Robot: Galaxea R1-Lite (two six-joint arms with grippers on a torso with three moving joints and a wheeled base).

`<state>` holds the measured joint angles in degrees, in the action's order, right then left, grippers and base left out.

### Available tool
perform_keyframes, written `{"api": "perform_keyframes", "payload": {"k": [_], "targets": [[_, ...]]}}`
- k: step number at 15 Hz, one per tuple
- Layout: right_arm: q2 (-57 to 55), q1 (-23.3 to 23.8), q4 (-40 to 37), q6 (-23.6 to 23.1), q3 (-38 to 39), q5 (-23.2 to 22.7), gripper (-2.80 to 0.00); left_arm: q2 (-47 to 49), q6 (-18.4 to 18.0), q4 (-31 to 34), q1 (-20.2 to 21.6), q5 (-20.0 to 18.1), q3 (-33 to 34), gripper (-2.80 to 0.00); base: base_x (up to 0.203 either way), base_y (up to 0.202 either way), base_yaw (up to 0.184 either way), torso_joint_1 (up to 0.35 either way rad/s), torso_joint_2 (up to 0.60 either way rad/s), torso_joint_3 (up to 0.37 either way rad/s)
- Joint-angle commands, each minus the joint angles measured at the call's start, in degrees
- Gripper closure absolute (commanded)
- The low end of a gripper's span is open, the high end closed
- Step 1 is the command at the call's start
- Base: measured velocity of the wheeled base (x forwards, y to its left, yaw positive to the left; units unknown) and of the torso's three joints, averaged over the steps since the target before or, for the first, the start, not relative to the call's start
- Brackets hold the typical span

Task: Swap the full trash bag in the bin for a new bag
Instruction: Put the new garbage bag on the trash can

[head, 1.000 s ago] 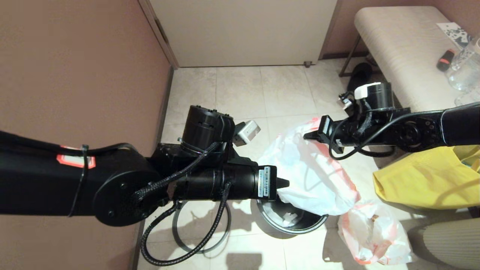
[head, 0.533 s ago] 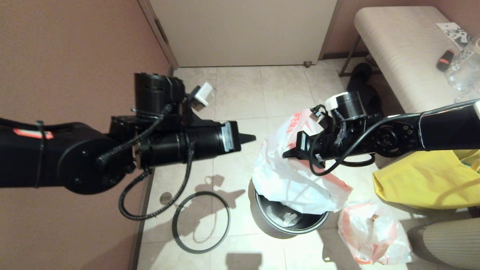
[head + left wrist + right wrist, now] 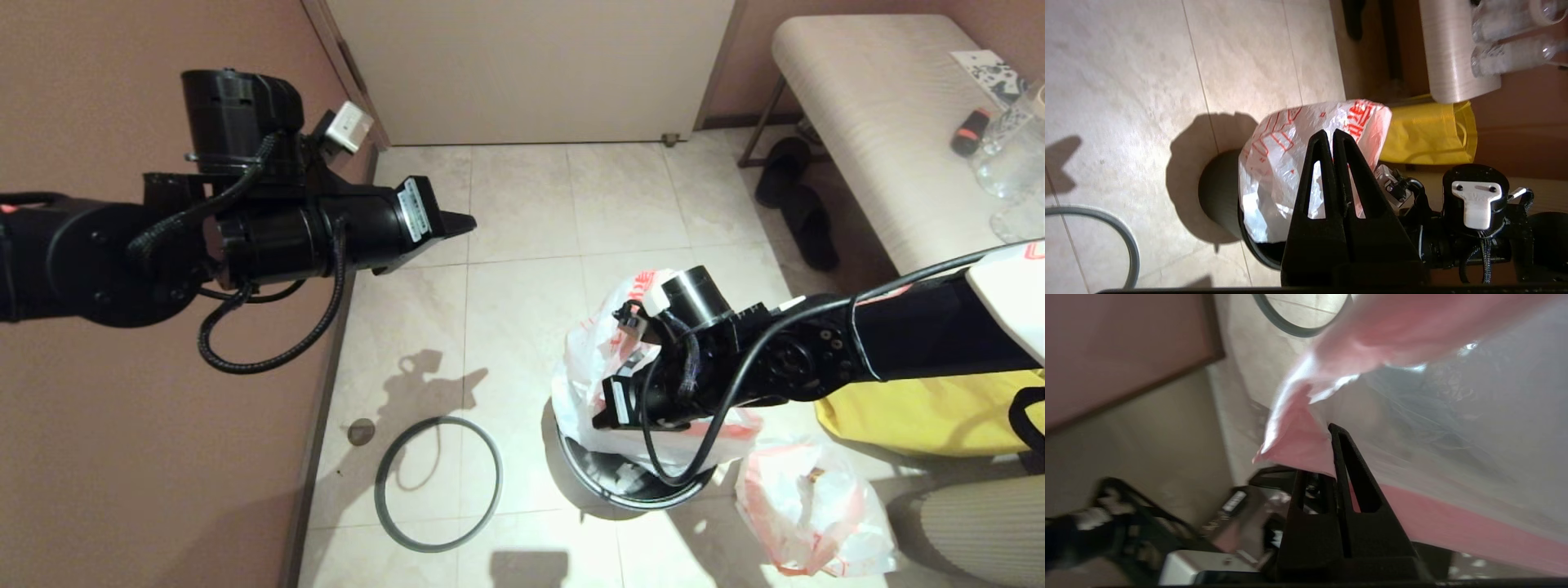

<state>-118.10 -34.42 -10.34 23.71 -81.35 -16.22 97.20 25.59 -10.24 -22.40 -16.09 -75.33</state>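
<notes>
The bin [image 3: 637,488] stands on the tiled floor with the new bag [image 3: 596,359] bunched over its mouth, white with red print and a pink hem. My right gripper [image 3: 598,420] is just above the bin's rim, shut on the new bag's pink hem [image 3: 1298,453]. My left gripper [image 3: 465,222] hangs high by the wall, well apart from the bag, shut and empty; its closed fingertips [image 3: 1327,136] point towards the bag [image 3: 1278,163]. The full trash bag [image 3: 816,506] lies on the floor right of the bin. The grey hoop rim [image 3: 438,482] lies on the floor left of the bin.
A yellow cloth tote [image 3: 922,408] sits right of the bin under my right arm. A padded bench [image 3: 865,82] with glassware stands at the back right, dark slippers [image 3: 796,196] beside it. A brown wall [image 3: 163,457] runs along the left.
My left gripper has pulled away from the bag and swung up and left towards the wall. My right gripper has come down and left with the bag's hem, towards the bin.
</notes>
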Motion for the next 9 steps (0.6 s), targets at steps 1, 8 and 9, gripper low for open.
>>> {"api": "perform_keyframes", "payload": {"k": [1, 8, 9], "targets": [[-1.01, -2.95, 0.05, -3.36, 1.65, 3.92, 0.00, 2.58, 0.81, 0.86, 0.90, -0.25, -1.93, 0.00, 0.000, 0.000, 0.000, 0.000, 0.00, 0.000], [-0.85, -6.47, 9.16, -14.64, 11.70, 10.97, 0.00, 5.22, 4.71, 12.99, 6.61, -11.00, -10.36, 0.00, 0.000, 0.000, 0.000, 0.000, 0.00, 0.000], [-0.81, -6.20, 10.46, -16.85, 12.80, 14.03, 0.00, 5.67, 4.73, 13.99, 6.66, -11.15, -11.01, 0.00, 0.000, 0.000, 0.000, 0.000, 0.00, 0.000]]}}
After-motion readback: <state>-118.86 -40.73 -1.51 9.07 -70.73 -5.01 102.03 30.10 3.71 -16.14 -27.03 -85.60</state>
